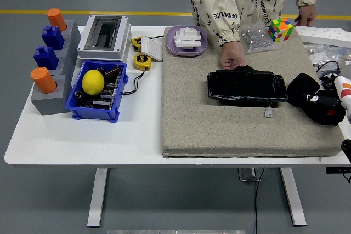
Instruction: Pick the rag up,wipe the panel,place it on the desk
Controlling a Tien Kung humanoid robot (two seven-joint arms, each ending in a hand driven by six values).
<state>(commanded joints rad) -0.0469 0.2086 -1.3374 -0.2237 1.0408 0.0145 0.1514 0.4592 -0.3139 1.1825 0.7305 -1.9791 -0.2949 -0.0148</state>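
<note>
The black glossy panel [247, 87] lies flat in the middle of the grey mat [219, 124]. A person's hand [232, 58] rests on its far left edge. Just right of the panel sits a dark crumpled rag [300, 89] on the mat. My right hand [324, 109], black with white fingertips, lies on the rag's right side. Black on black hides the grip. My left arm is out of view.
A Rubik's cube [281, 29] and a bag of small parts [255, 38] sit at the mat's far right. A purple dish [187, 41], tape measures [142, 60], a grey box [104, 36], a blue bin [97, 92] with a lemon and a block stand [49, 75] fill the left.
</note>
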